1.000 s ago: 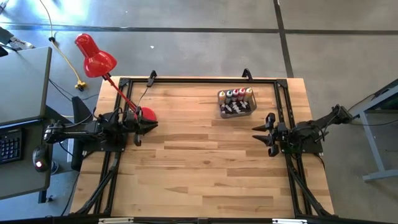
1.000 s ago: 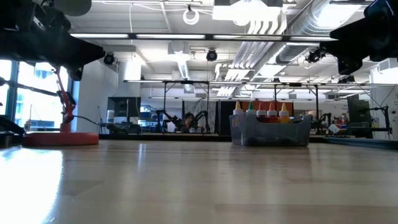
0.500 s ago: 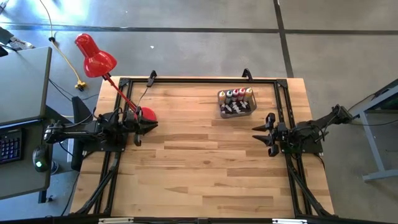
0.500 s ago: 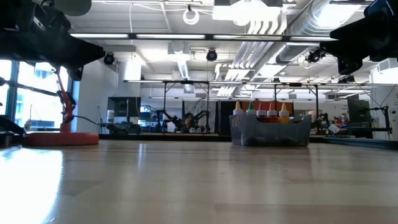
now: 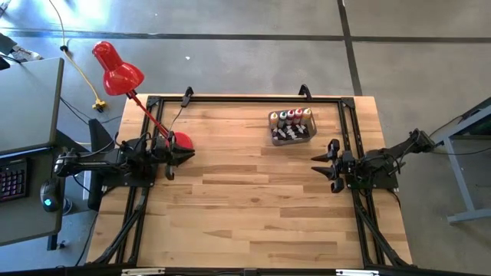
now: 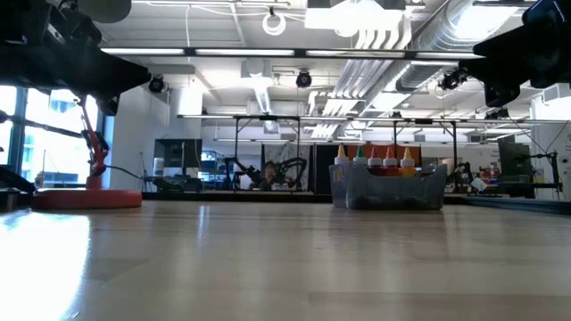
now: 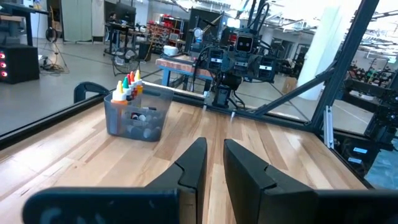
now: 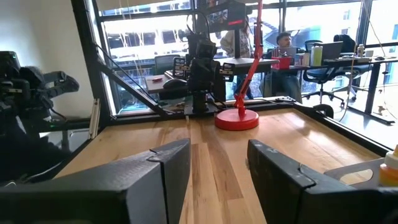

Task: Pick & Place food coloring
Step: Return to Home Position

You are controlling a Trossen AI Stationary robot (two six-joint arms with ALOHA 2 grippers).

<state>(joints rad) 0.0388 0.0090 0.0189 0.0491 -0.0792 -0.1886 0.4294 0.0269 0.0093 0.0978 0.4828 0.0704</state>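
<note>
The food coloring bottles (image 5: pixel 291 117) all sit inside the grey tub (image 5: pixel 294 143), which stands on the far part of the bench (image 5: pixel 245 215), right of its middle. The taller ones stand upright in a row along the tub's far wall, long axes vertical and pointed caps up. In the low view only their caps and shoulders clear the rim, in yellow, green, red and orange. The tiny bottles (image 5: pixel 289 136) lie jumbled on the tub floor in front of that row, too small to tell which way each points. Through the tub's cloudy wall they read only as dark and white specks. In the right wrist view one yellow bottle is cut off at the picture's edge.

The right gripper (image 5: pixel 322 166) hangs over the bench's right side, near the tub but apart from it, its fingers spread and released. The left gripper (image 5: pixel 182 156) hangs over the left side, fingers parted by a narrow gap and grasping nothing.

The red desk lamp (image 5: pixel 116 69) has its round base just beside the left gripper and partly hidden by it. Its stem leans away to a head out past the bench's far left corner. A black frame (image 5: pixel 245 98) runs along the bench's edges. In the low view both arms are cut off in the top corners.
</note>
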